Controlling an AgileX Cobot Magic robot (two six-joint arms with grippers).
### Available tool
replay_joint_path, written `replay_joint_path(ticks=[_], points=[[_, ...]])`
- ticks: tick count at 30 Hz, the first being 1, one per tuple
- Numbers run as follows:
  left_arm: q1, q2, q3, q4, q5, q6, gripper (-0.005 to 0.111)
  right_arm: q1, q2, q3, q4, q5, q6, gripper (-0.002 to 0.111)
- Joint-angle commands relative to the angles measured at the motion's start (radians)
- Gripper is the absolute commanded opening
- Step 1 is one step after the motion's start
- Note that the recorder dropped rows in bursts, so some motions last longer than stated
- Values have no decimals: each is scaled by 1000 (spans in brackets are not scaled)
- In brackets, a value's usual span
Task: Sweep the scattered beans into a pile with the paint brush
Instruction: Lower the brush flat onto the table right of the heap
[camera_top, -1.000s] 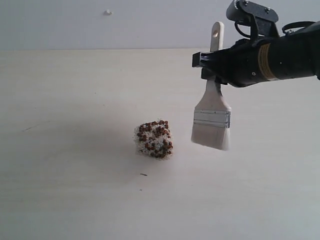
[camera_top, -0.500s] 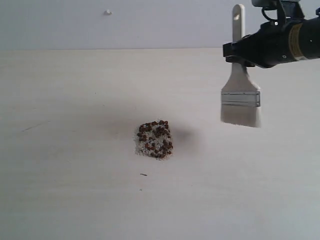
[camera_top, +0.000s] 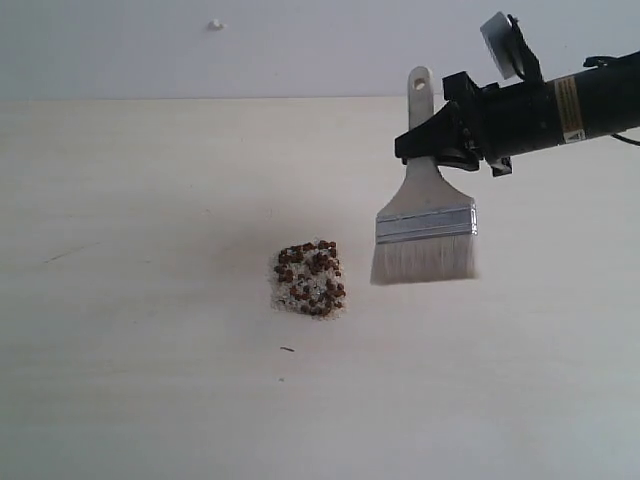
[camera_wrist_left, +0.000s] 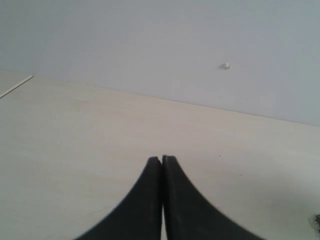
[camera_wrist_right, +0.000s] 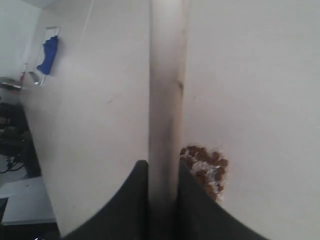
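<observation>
The reddish-brown beans lie gathered with white grains in one compact pile (camera_top: 309, 279) near the table's middle; the same pile (camera_wrist_right: 206, 170) shows in the right wrist view. The paint brush (camera_top: 424, 228) hangs upright in the air just right of the pile, cream bristles down and clear of the table, broad face toward the camera. My right gripper (camera_top: 428, 140) is shut on its wooden handle (camera_wrist_right: 165, 100). My left gripper (camera_wrist_left: 162, 159) is shut on nothing and appears only in its own wrist view, above bare table.
The pale wooden table (camera_top: 150, 380) runs back to a grey wall (camera_top: 250, 50) with a small white knob (camera_top: 216, 24). A small dark speck (camera_top: 287, 349) lies in front of the pile. Blue and dark items (camera_wrist_right: 47, 55) sit off a side edge of the table.
The brush first swung right and up, away from the pile, then came back left and lower while turning its broad face toward the camera. The pile has not moved.
</observation>
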Motion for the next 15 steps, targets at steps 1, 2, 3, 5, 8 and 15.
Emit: replay_joint_path(ticks=[1,2,3,5,8,15], points=[[0,-5,2,-5,-2,-5,0,-6,-4,36,8,-82,12,0],[0,-5,2,-5,-2,-5,0,-6,-4,52,8,-77,12,0],[0,-5,2,-5,-2,-5,0,-6,-4,63,8,-72,12,0],[0,-5,2,-5,-2,-5,0,-6,-4,97,8,-61,10,0],[0,-5,2,-5,-2,-5,0,-6,-4,142,8,-59,-10,0],[0,-5,2,-5,-2,-5,0,-6,-4,238,8,6,-66,0]])
